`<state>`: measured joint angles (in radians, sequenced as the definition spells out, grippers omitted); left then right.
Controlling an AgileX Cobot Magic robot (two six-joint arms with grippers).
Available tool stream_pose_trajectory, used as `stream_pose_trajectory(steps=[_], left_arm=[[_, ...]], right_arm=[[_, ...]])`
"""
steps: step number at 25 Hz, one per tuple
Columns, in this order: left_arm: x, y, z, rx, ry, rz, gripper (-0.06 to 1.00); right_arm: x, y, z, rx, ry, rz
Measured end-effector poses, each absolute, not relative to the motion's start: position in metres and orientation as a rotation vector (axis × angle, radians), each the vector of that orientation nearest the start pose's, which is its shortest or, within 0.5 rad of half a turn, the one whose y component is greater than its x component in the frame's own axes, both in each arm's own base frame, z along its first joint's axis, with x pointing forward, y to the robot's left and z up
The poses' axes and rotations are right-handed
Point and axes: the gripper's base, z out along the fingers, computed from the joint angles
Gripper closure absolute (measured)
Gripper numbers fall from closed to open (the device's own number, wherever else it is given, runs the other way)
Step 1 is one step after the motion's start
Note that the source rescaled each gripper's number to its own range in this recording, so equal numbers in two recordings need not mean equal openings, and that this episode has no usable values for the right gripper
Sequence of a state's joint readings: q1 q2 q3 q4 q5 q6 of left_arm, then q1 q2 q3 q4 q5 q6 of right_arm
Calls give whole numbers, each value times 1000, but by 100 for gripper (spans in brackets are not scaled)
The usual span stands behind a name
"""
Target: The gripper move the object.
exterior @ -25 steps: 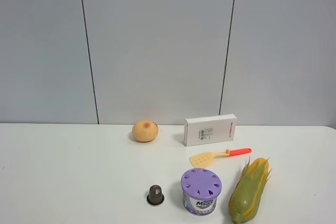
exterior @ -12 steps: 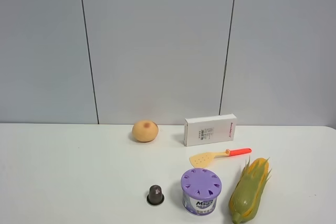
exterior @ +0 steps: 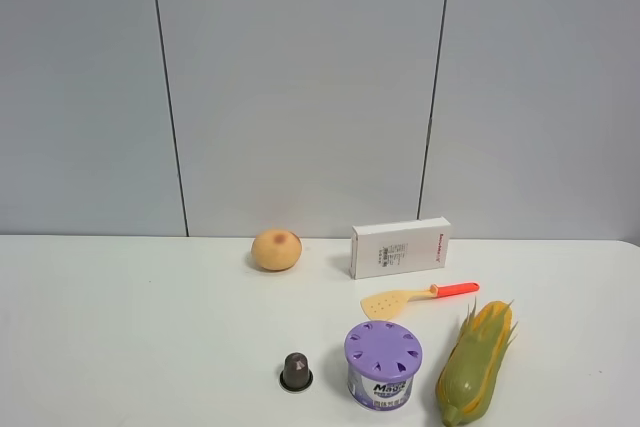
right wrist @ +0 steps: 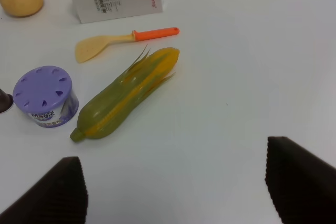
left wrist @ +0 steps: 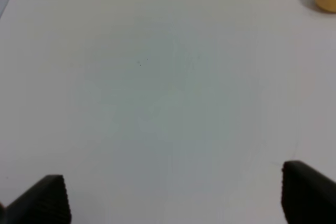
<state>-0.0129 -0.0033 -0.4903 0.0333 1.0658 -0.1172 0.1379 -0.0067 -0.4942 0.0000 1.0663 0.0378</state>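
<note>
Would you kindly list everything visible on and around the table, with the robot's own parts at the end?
corn cob: one, green and yellow, front right of table
purple-lidded can: one, purple and white, left of the corn
small capsule: one, brown, left of the can
spatula: one, yellow with red handle, behind the can
box: one, white, at the back
round fruit: one, peach-orange, left of the box
table: one, white
left pincer: one, black, open
right pincer: one, black, open, empty
</note>
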Motion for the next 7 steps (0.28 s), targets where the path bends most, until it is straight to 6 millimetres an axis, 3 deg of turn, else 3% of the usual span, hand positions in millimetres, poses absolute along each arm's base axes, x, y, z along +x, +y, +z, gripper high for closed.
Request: stream_pose_trajectory(steps=[7], left_arm=[[-4,3,274,-108,2053,-40,30]], right_arm=[[-5,-1,275,-103,2048,109]])
